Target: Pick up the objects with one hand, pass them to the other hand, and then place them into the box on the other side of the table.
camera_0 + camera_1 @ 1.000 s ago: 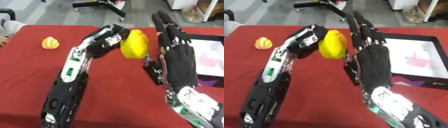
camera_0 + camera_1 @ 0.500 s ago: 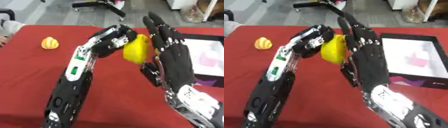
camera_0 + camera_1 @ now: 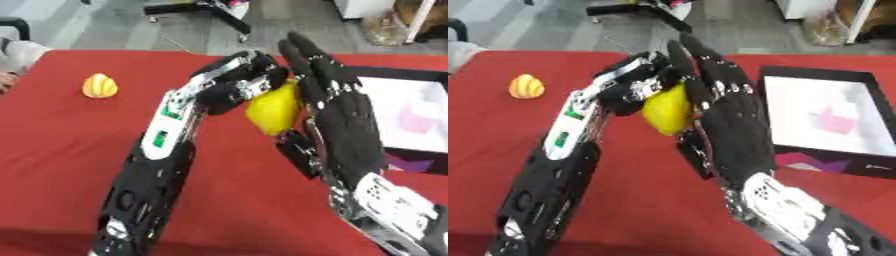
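Red counter (image 3: pixel 52 150) is filling the frame; at its centre the left hand (image 3: pixel 234 89) is clutching a yellow fruit (image 3: pixel 273 109) against the right hand (image 3: pixel 346 117), whose fingers are lying straight. Handover is underway; next, that hand needs closing before carrying toward the box (image 3: pixel 824 122) at right.

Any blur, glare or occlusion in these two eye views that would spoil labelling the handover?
Left eye view: soft overall, the left hand smeared where it curls on the yellow object; no harsh glare on the red table. Right eye view: equally soft; the open right hand covers the object's right side, and the box interior looks washed out, its pink contents indistinct.
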Tool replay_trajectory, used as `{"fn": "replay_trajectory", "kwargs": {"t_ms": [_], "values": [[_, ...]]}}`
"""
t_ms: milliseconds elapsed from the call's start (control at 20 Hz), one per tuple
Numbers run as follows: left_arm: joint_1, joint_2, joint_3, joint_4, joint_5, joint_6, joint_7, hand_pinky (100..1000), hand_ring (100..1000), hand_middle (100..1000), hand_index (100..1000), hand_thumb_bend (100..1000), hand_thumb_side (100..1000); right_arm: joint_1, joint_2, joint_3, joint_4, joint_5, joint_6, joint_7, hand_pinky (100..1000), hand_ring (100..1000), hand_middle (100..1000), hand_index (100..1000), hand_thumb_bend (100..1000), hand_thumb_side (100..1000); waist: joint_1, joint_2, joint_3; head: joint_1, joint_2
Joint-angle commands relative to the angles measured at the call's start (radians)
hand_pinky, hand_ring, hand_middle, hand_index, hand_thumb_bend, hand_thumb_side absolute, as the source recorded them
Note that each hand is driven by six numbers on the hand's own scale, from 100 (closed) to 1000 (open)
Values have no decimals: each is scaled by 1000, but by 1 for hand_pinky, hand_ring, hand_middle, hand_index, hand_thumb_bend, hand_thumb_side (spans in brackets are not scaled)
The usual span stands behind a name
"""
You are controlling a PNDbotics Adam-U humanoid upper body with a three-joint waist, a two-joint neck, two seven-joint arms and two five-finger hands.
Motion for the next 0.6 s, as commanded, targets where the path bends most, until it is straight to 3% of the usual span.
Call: {"fn": "replay_trajectory", "kwargs": {"t_ms": [50,200,350,500,600], "values": [[-7,-8,-14,-2,-10,3,-1,577,336,204,320,100,452,-21,0,-11,-28,-41,12,-129,618,807,775,806,100,100,-4,-7,2,1,-3],[-5,-6,-12,-4,-11,6,-1,578,337,205,321,100,452,-16,0,-13,-28,-62,33,-218,595,794,742,763,100,131,-5,-8,3,1,-3],[-3,-5,-8,-5,-12,9,-1,579,338,206,321,100,451,-17,5,-26,-28,-73,59,-271,572,788,711,700,100,524,-6,-8,2,2,-3],[0,-3,-5,-7,-12,17,-1,580,339,208,323,100,448,-21,12,-46,-28,-70,75,-279,566,786,691,598,100,523,-6,-7,2,3,-3],[2,-3,-4,-8,-13,23,-1,582,344,213,327,100,446,-22,15,-53,-28,-67,77,-280,567,785,678,480,100,524,-7,-7,1,3,-3]]}}
